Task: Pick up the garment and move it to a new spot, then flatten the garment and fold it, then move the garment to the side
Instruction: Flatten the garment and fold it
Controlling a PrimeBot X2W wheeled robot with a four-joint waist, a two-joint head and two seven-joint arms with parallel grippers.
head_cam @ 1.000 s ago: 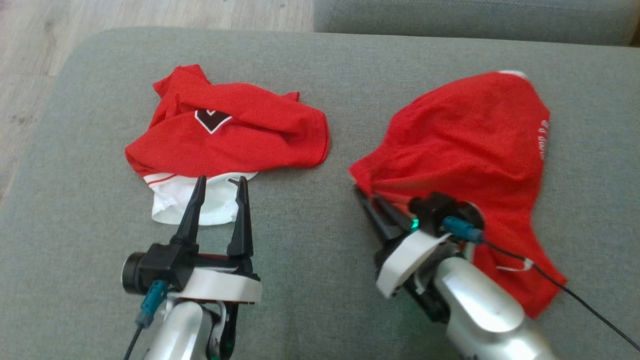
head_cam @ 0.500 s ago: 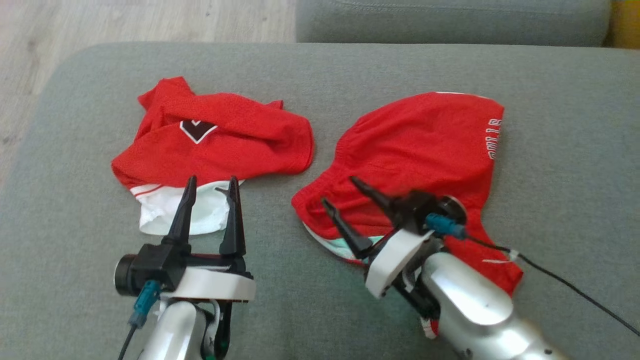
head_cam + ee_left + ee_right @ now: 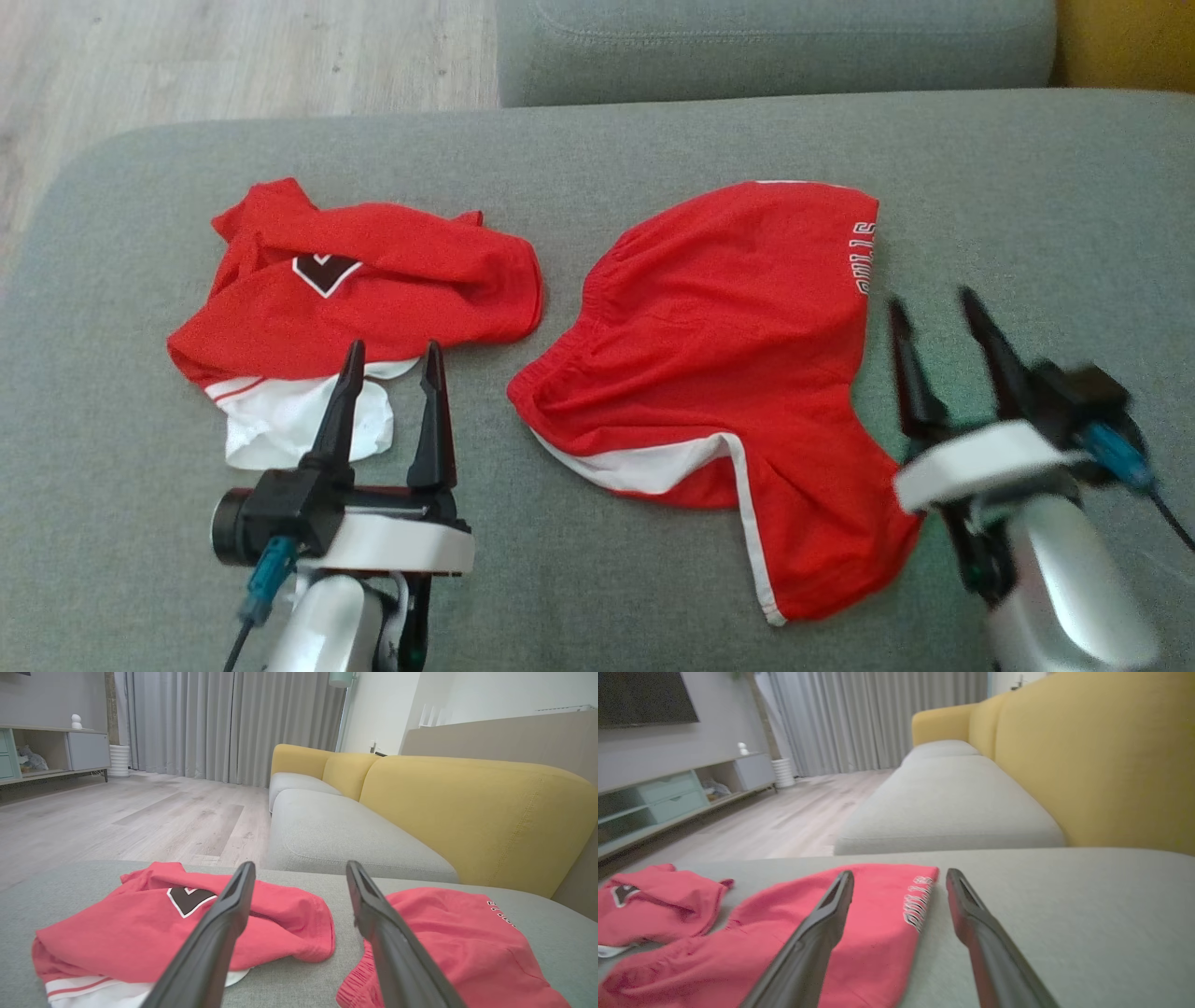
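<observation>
Right gripper [image 3: 932, 299]: the two long dark fingers [image 3: 910, 373] stand apart and released, nothing between them, over bare cushion just beside the lettered right edge of the red fabric shorts with white trim [image 3: 728, 336]. This gripper is blurred in the head view.

Left gripper [image 3: 392, 348]: fingers spread and empty, tips over the white lower edge of a crumpled red-and-white jersey with a black diamond patch [image 3: 373, 280]. Whether they touch it cannot be told.

The shorts lie spread out, mostly flat, on the grey upholstered sofa cushion [image 3: 597, 140], between the jersey and the right gripper. A strip of bare cushion separates the two garments.

Behind stand a yellow sofa back [image 3: 467, 802] and pale wooden floor [image 3: 233, 56].
</observation>
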